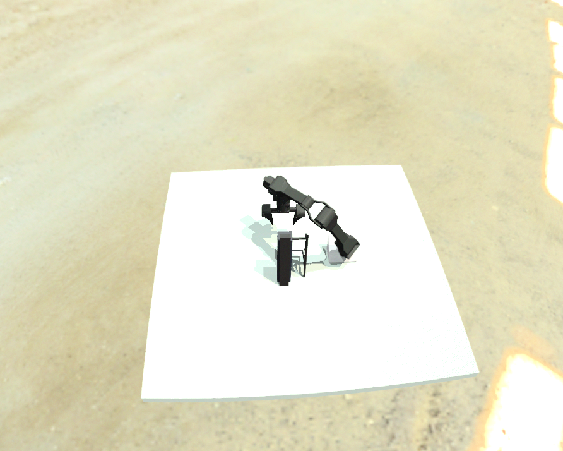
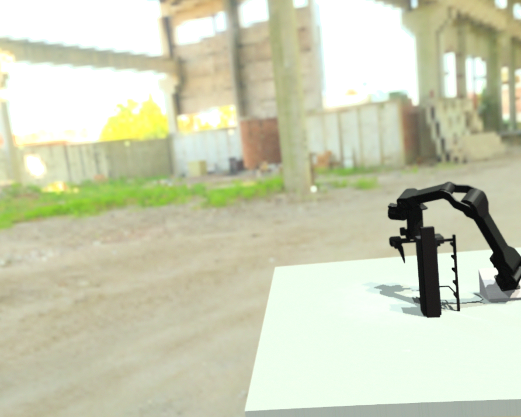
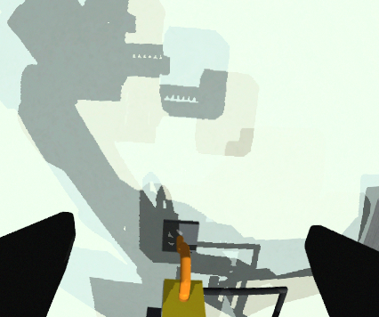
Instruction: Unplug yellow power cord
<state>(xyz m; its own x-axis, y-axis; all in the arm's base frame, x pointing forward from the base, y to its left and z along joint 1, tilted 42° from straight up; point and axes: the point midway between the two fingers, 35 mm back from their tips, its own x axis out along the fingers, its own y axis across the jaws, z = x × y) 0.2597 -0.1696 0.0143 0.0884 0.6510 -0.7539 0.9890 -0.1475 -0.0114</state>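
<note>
Landmark for these notes: the upright black strip (image 1: 284, 259) (image 2: 429, 273), taken by us for the power strip. The tool (image 1: 283, 223) (image 3: 196, 234) is spread nearly as wide as it goes and has hold of nothing; its two black fingertips stand well apart. The yellow plug (image 3: 183, 296) lies across the gap between them at the lower edge of the wrist view, on the side of the strip that faces the tool, we judge; whether its prongs are in or out we cannot tell. The orange cord (image 3: 185, 272) leaves the plug's near face and bends away towards the bench (image 1: 296, 344) (image 2: 341, 358)

Handling, as we judge it: plug light, stiff and boxy, not fragile, perhaps a little slippery on its smooth flanks; cord soft, apt to swing or snag on a finger. We would take hold by the two flat sides of the plug body, never by the cord, and back straight off from the strip

Only the wrist view gives us plug and cord; in the top and exterior views we make out neither. The top view sets the arm (image 1: 293, 194) (image 2: 489, 224) behind and to one side of the strip; the exterior alone shows how tall the strip stands, with the thin toothed rack (image 1: 305, 257) (image 2: 455, 273) beside it
</note>
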